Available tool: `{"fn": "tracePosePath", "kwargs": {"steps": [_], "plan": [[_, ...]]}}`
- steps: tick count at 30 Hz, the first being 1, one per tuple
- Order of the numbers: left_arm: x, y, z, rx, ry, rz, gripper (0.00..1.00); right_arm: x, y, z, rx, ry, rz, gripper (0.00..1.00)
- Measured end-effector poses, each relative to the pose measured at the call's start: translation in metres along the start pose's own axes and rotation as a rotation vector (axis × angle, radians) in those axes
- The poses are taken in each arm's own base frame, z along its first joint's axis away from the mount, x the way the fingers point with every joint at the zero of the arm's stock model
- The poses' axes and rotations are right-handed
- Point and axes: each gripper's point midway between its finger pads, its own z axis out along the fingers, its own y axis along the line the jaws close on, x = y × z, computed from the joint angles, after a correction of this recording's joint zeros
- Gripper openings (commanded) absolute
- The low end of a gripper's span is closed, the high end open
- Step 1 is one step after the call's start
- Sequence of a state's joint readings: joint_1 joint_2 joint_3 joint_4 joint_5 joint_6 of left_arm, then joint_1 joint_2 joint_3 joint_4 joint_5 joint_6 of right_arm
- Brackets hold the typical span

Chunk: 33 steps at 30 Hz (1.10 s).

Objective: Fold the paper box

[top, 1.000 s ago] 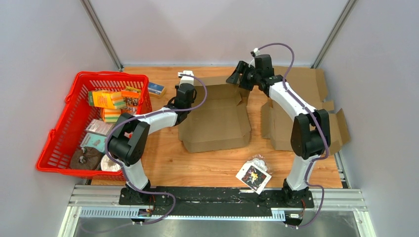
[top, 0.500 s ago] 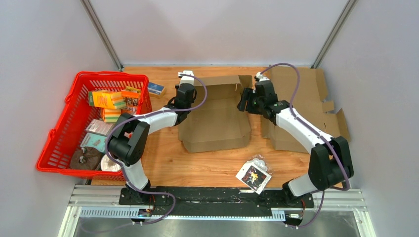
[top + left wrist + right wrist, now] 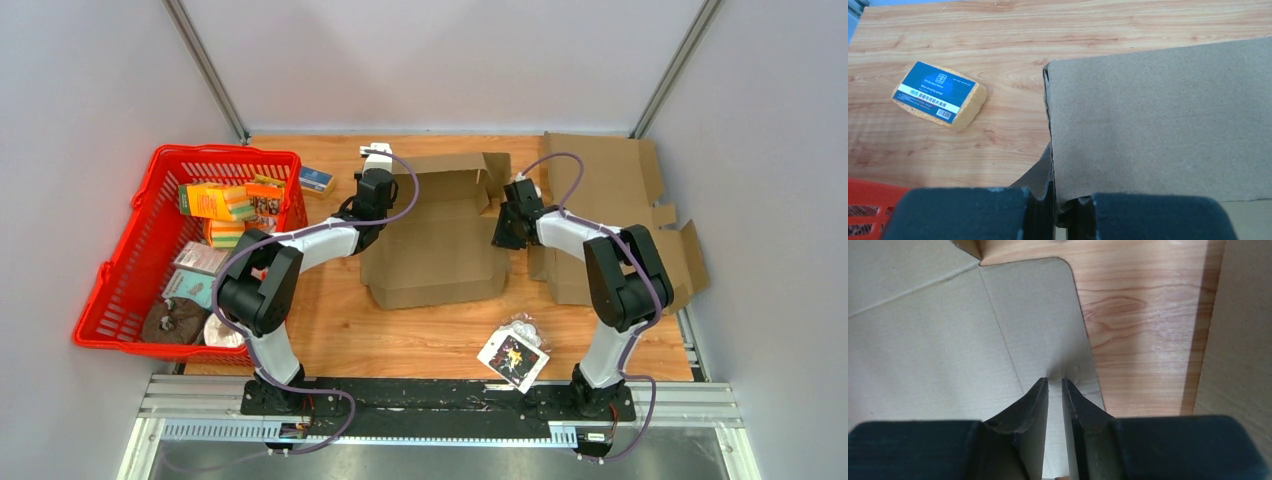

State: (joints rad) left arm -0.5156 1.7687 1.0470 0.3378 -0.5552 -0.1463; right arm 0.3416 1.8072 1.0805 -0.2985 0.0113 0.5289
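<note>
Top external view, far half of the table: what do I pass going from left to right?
red basket → blue-labelled sponge → half-folded paper box → flat cardboard sheet

Paper box [image 3: 435, 245] is plain brown cardboard, desk [image 3: 340, 325] is light wood grain, basket [image 3: 224, 151] bright red, sponge [image 3: 940, 95] yellow with a blue, white-lettered label.

Two white-and-black robot arms [image 3: 300, 240] [image 3: 580, 232] are flanking one half-folded brown cardboard box [image 3: 435, 245]. One red plastic basket [image 3: 225, 152], one blue-labelled yellow sponge [image 3: 316, 180] and one printed plastic packet [image 3: 513, 356] are lying left, upper left and lower centre.
</note>
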Motion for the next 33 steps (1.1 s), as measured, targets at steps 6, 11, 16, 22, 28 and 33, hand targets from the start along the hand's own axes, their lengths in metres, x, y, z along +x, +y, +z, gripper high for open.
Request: {"fn": "tracePosePath", "kwargs": {"steps": [6, 11, 16, 22, 28, 33], "plan": [[0.0, 0.001, 0.0, -0.001, 0.0, 0.0, 0.0, -0.001, -0.001, 0.002, -0.019, -0.034, 0.066, 0.35], [0.001, 0.001, -0.001, 0.001, 0.001, 0.0, 0.0, -0.005, 0.001, -0.002, -0.047, -0.084, 0.055, 0.64], [0.001, 0.001, -0.001, 0.003, 0.002, 0.0, 0.0, -0.021, 0.001, -0.004, -0.036, -0.135, 0.011, 0.71], [0.001, 0.002, -0.002, 0.002, 0.001, -0.001, 0.0, -0.068, 0.008, -0.012, 0.003, -0.251, -0.034, 0.55], [0.002, 0.003, -0.002, 0.002, 0.002, -0.002, 0.0, -0.107, 0.013, -0.015, 0.042, -0.342, -0.06, 0.39], [0.001, 0.003, -0.002, 0.007, 0.001, -0.002, 0.0, -0.112, 0.006, -0.002, 0.088, -0.349, -0.08, 0.13]]}}
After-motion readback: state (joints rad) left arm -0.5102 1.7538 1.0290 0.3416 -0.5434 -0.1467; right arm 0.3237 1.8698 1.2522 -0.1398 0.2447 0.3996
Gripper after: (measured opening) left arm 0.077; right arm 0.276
